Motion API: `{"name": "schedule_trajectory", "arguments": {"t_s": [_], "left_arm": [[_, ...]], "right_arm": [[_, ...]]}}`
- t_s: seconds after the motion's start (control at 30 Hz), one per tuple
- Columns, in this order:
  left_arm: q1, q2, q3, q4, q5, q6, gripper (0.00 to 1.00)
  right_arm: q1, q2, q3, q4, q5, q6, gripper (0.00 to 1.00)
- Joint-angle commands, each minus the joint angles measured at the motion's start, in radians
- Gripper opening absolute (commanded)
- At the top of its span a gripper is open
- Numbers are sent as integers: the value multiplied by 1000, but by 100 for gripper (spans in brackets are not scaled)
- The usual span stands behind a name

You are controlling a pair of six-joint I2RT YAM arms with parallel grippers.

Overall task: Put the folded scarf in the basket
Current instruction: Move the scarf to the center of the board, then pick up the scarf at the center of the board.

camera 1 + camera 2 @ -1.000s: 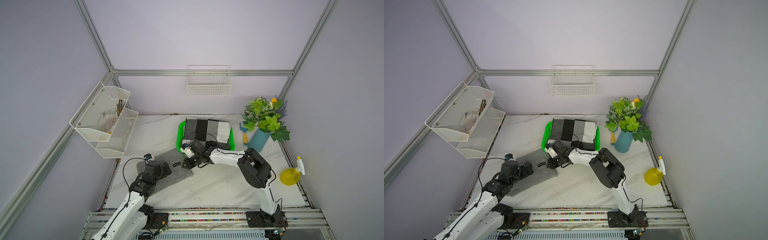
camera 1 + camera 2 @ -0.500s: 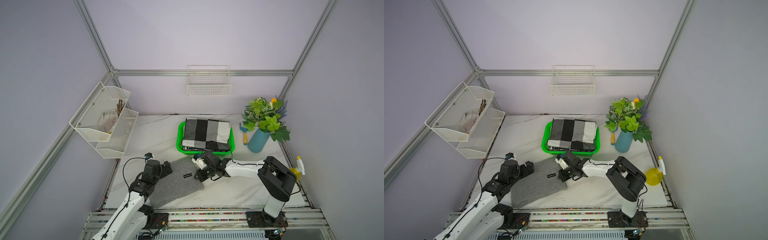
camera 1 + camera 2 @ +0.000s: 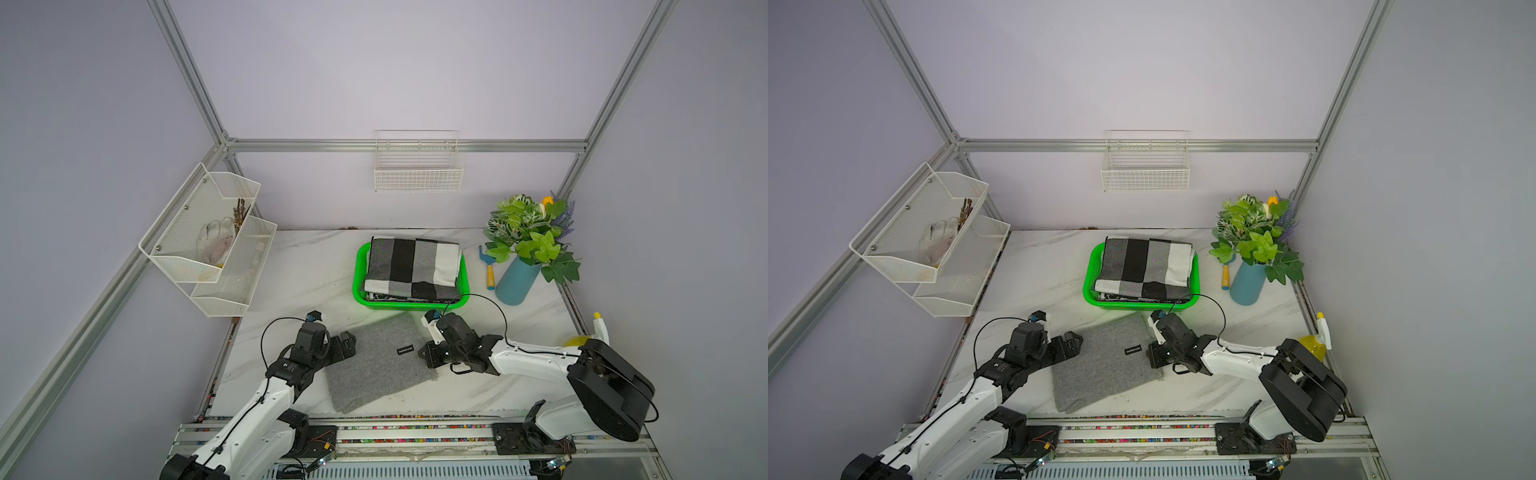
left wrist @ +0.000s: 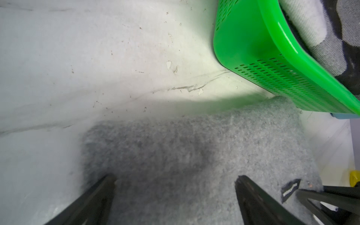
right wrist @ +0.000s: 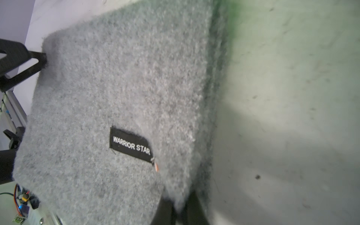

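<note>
Grey scarf (image 3: 380, 365) not yet in: it lies six o'clock of the basket (image 3: 409, 306), right hand (image 3: 423, 357) pinching its edge, left hand (image 3: 351, 344) wide.

White marble-look table (image 3: 299, 270) w/ a few bits on it: green basket (image 3: 357, 286) back-middle, grey folded scarf (image 3: 374, 370) flat in front, far corner just beside it. Right side: blue vase (image 3: 515, 282) w/ plants, small trowel (image 3: 489, 272) next to it, yellow spray bottle (image 3: 579, 340) by the edge.
</note>
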Motion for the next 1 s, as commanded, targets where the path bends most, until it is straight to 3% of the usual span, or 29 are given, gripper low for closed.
{"name": "schedule_trajectory", "arguments": {"t_s": [0.0,0.37,0.47,0.53,0.63,0.77,0.9,0.97], "left_arm": [[-11,16,24,3,-22,35,100],[-104,82,-4,59,34,0,100],[-113,110,-6,73,76,-3,100],[-114,120,-32,109,103,-4,100],[-114,145,-57,141,114,-11,100],[-115,159,-89,178,143,-27,100],[-129,152,-99,184,141,-32,100],[-130,140,-105,186,142,-29,100]], "right_arm": [[-23,-109,-71,0,85,39,0],[-30,-177,-142,23,88,62,0],[-32,-162,-139,22,99,58,12],[-35,-140,-130,20,98,54,29],[-50,-118,-114,7,127,40,38],[-78,-142,-134,-1,128,46,42],[-123,-81,-108,87,-73,11,44],[-126,-40,-80,74,-106,-2,45]]}}
